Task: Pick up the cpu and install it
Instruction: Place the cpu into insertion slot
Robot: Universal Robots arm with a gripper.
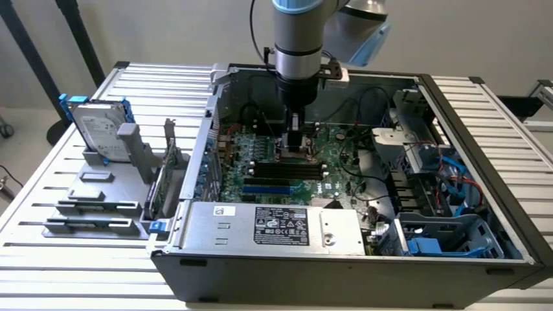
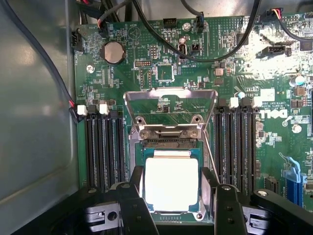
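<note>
The case (image 1: 346,272) is open on top, so the way down is free. Cables (image 2: 210,60) loop over the board (image 2: 122,78). The lid (image 2: 168,131) stands up right beside the cpu (image 2: 171,171). The gripper (image 2: 172,196) is open around the cpu, low between the slots (image 2: 102,147).

White slatted table (image 1: 78,272) bears open computer case (image 1: 259,265), grey parts stand (image 1: 90,217) beside.

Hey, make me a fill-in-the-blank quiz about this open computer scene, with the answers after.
The gripper straddles the cpu over the motherboard, at its CPU ____. The hinged metal plate beside the cpu is swung ____. The upright hard drive sits in a ____ frame.
Missing words: socket; open; blue.
</note>
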